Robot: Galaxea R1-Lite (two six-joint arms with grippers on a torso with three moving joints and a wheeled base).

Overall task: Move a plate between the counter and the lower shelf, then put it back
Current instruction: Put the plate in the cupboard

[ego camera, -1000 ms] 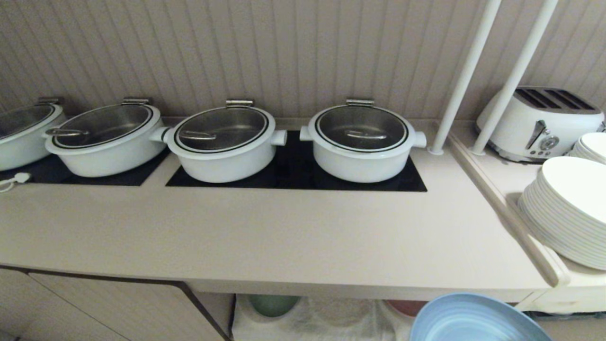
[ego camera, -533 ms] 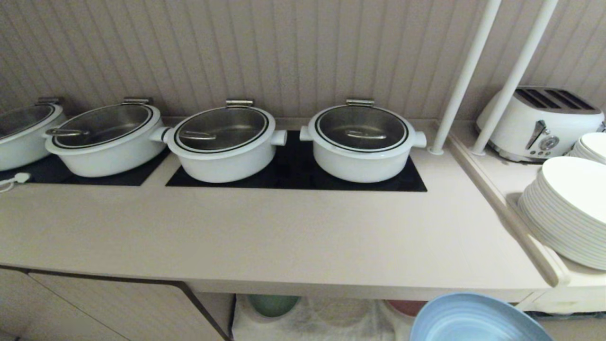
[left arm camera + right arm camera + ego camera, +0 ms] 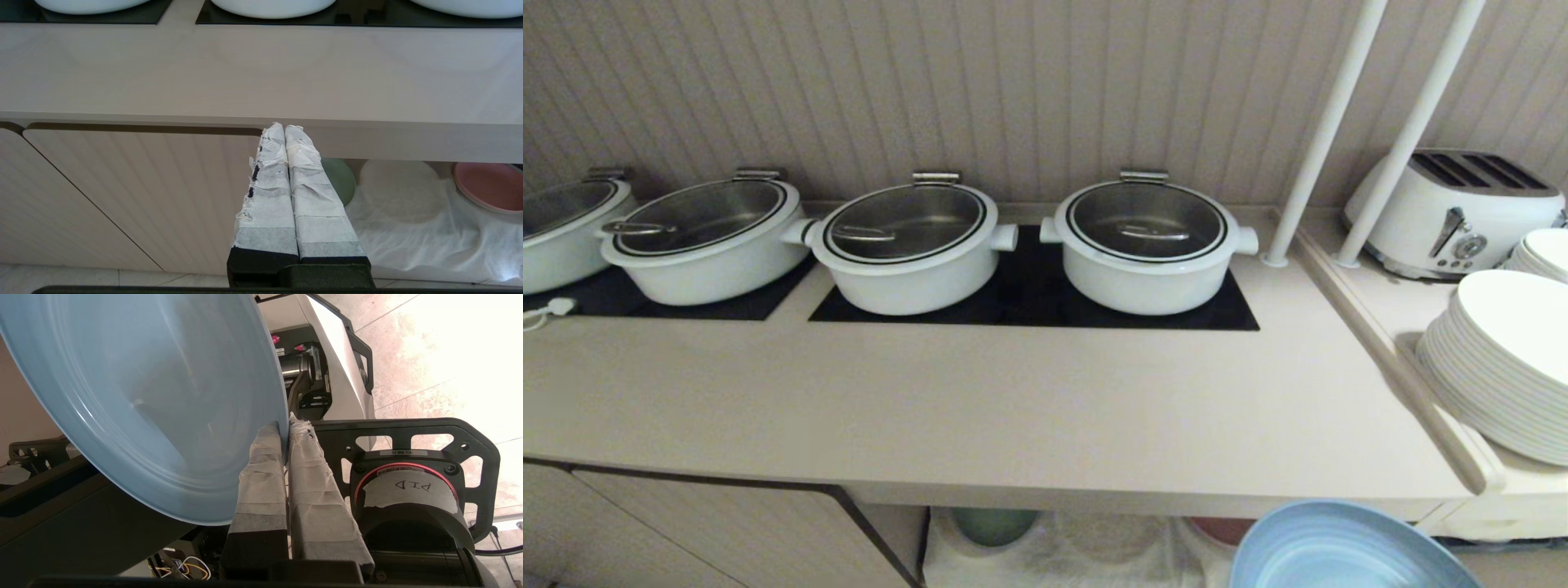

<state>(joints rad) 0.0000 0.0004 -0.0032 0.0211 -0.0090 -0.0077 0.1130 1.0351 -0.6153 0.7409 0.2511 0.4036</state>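
The light blue plate (image 3: 1343, 551) hangs in front of the counter (image 3: 1013, 408), below its front edge at the lower right of the head view. In the right wrist view my right gripper (image 3: 284, 426) is shut on the rim of the plate (image 3: 143, 396), one taped finger on each face. The lower shelf (image 3: 408, 228) with its rumpled white cloth lies under the counter (image 3: 261, 69). My left gripper (image 3: 284, 127) is shut and holds nothing, parked before the counter's edge beside the shelf opening.
Several white lidded pots (image 3: 1147, 245) stand on black cooktop panels at the back. A green plate (image 3: 341, 179) and a pink plate (image 3: 488, 185) sit in the shelf. A stack of white plates (image 3: 1499, 367), a toaster (image 3: 1454, 208) and two white poles (image 3: 1327, 131) stand at right.
The blue plate has risen very slightly at the bottom of the head view. Nothing else has moved.
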